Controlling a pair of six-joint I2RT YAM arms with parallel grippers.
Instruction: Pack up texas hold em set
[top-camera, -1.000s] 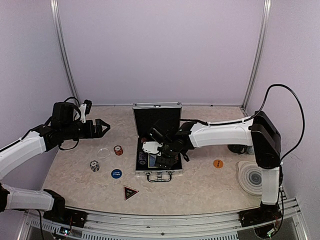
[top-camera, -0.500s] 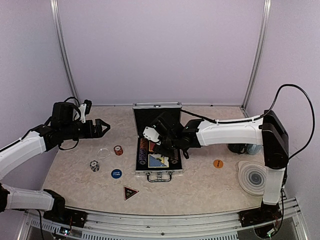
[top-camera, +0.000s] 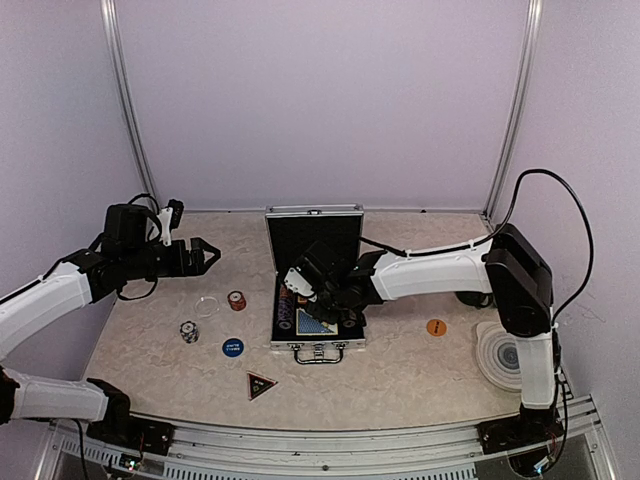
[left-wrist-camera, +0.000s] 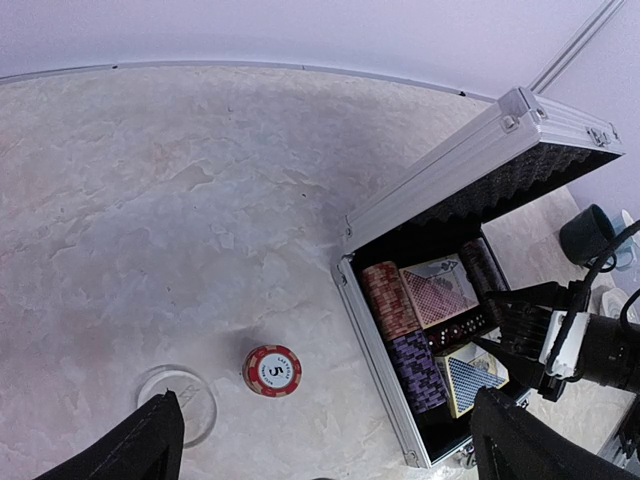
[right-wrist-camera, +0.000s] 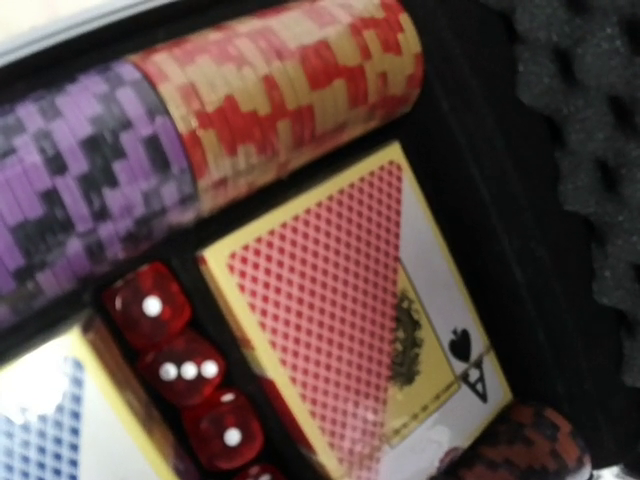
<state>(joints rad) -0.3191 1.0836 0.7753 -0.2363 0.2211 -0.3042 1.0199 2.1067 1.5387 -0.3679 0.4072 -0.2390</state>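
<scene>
The silver case (top-camera: 344, 215) stands open at mid table, its lid upright. Inside lie red chips (right-wrist-camera: 290, 90), purple chips (right-wrist-camera: 80, 210), a red deck (right-wrist-camera: 350, 300), red dice (right-wrist-camera: 185, 370) and a blue deck (right-wrist-camera: 45, 430). My right gripper (top-camera: 322, 298) hangs low over the case's middle; its fingers stay out of its own view. My left gripper (top-camera: 205, 255) hovers open and empty, left of the case. Loose on the table are a red chip stack (left-wrist-camera: 272, 369), a black-and-white chip stack (top-camera: 188, 331), a blue button (top-camera: 232, 347), an orange button (top-camera: 436, 327) and the black triangle (top-camera: 261, 384).
A clear round disc (left-wrist-camera: 180, 400) lies beside the red chip stack. A grey ringed coaster (top-camera: 500, 352) sits at the right edge, and a dark mug (left-wrist-camera: 588, 233) stands behind the right arm. Black foam (right-wrist-camera: 590, 150) lines the lid.
My right gripper has moved slightly toward the lid, staying over the case's middle. The left arm has not moved.
</scene>
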